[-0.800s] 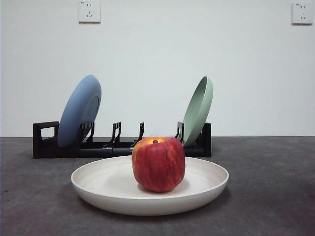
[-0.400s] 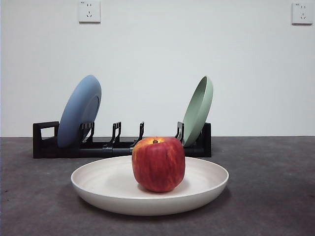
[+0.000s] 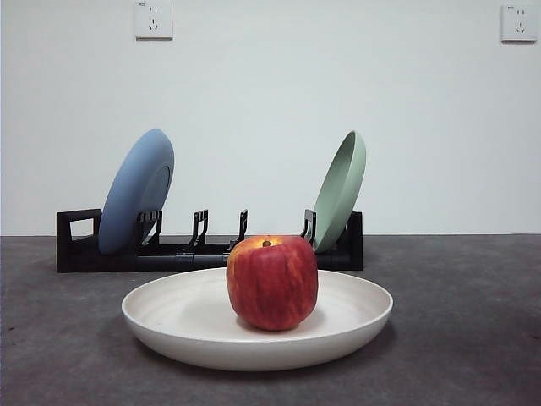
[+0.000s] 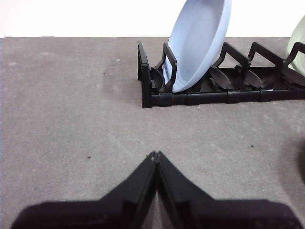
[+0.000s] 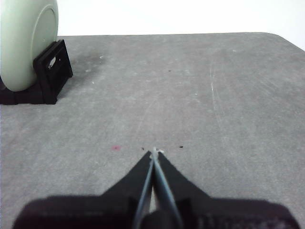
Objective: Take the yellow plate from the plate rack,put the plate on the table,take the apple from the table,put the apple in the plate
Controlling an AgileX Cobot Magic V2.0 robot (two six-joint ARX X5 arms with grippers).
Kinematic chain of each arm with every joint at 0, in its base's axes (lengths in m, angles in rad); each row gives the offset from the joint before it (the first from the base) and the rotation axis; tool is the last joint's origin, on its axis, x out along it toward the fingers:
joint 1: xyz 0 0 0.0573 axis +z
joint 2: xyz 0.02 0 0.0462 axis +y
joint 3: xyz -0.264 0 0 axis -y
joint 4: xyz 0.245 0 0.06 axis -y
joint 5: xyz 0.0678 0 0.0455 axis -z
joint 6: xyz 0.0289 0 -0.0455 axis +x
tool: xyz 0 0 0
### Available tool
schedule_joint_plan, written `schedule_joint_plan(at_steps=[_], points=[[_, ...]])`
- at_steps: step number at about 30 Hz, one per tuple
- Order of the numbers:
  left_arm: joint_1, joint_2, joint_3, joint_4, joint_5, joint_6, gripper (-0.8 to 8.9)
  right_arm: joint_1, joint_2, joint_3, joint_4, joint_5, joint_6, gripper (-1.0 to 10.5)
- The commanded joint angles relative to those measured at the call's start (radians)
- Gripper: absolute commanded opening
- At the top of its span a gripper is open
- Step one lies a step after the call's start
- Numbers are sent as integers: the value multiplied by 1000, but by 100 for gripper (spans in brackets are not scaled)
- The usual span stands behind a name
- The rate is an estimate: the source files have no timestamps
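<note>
Apple (image 3: pixel 272 282): sits upright in the middle of the yellow plate, stem up, touched by no claw.
Yellow plate (image 3: pixel 196 337): lies flat on the table toward its near edge, in front of the plate rack and apart from it.
Table (image 3: pixel 456 321): dark grey and mottled, carrying the plate and the rack.
Plate rack (image 3: pixel 78 245): stands across the far part of the table near the wall, its loop handle at the blue plate's end; the middle slots hold nothing.
Blue plate (image 3: pixel 135 201): stands tilted in a slot next to the handle end.
Green plate (image 3: pixel 340 191): stands tilted in a slot at the rack's other end.
Left claw (image 4: pixel 155 155): jaws pressed together with nothing between them, over bare table short of the rack's blue-plate end.
Right claw (image 5: pixel 154 151): jaws closed tip to tip, empty, over bare table away from the rack's green-plate end.
</note>
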Motion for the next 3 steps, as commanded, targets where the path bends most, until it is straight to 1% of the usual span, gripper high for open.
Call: schedule_joint_plan(at_steps=[1,3], points=[[2,0,-10,5,5,-5,-4,0,-2,-6,5,0,11,2],[2,0,-11,5,5,-5,-4,0,-2,-6,5,0,11,2]])
